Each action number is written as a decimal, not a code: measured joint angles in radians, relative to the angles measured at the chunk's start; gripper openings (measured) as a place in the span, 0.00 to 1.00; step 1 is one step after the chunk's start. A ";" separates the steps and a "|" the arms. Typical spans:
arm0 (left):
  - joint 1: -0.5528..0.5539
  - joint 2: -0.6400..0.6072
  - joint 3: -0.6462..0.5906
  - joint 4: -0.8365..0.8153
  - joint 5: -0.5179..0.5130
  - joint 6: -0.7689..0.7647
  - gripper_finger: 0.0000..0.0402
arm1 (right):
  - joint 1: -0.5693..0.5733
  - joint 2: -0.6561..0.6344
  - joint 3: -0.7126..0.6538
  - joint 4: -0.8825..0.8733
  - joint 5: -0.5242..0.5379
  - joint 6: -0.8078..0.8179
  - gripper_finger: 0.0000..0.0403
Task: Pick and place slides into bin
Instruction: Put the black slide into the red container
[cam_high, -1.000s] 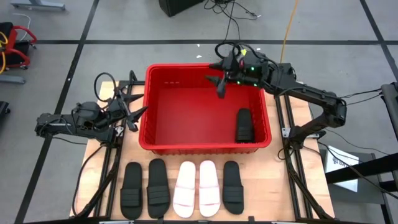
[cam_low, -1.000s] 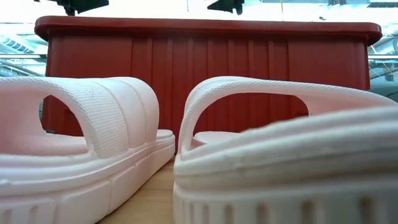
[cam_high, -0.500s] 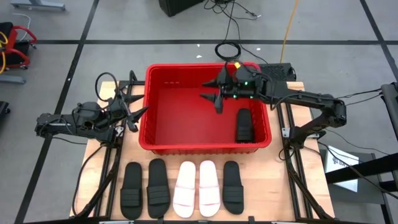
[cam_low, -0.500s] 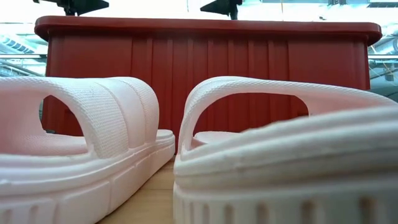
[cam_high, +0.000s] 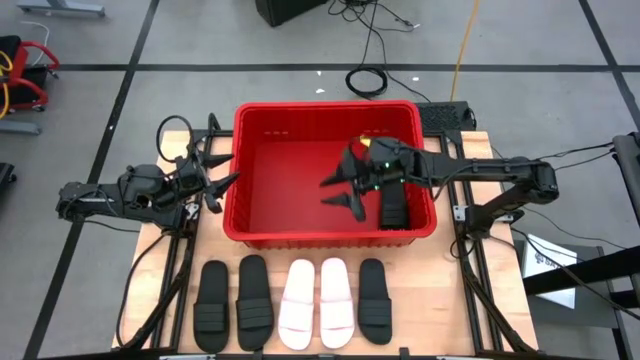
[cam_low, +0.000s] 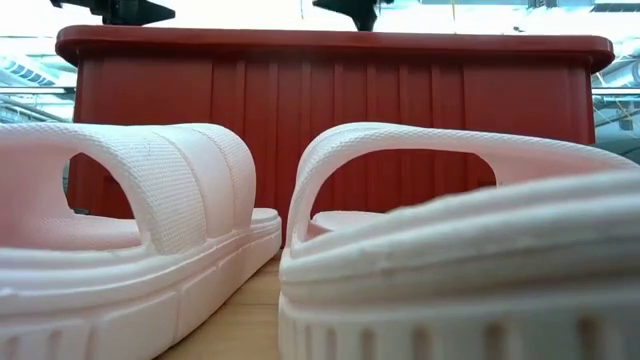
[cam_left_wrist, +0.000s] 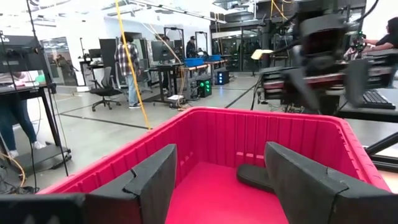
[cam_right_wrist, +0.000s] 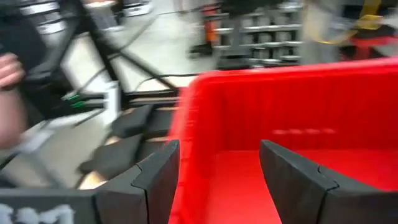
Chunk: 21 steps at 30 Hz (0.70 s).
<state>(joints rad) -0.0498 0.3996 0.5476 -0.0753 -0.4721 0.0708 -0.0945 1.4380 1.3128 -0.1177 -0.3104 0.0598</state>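
High view: right gripper (cam_high: 340, 190) hangs spread and empty over the red bin (cam_high: 262, 232), beside one black slide (cam_high: 393, 202); left gripper (cam_high: 220, 187), likewise spread and empty, waits outside the bin's wall.

The bin (cam_high: 300, 160) is glossy red plastic with ribbed walls. The 2 pale pink slides (cam_high: 318, 302) look like matt foam, finely pebbled, with ribbed straps; the 4 black slides (cam_high: 253, 295) are matt too. The tabletop (cam_high: 420, 300) is light, smooth wood. Both arms' fingers (cam_left_wrist: 155, 180) are dull black plastic.
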 joint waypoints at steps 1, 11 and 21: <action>0.000 0.000 0.000 0.000 0.000 0.003 0.62 | 0.018 0.000 0.000 0.005 -0.011 -0.013 0.52; 0.000 0.000 0.000 0.000 0.000 0.009 0.62 | 0.159 -0.037 -0.001 0.024 -0.010 0.064 0.52; 0.000 0.000 0.000 -0.003 0.000 0.009 0.62 | 0.328 -0.107 0.000 -0.079 0.104 0.081 0.52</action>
<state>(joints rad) -0.0498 0.3996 0.5476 -0.0780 -0.4717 0.0803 0.2334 1.3311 1.3128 -0.1971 -0.2067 0.1405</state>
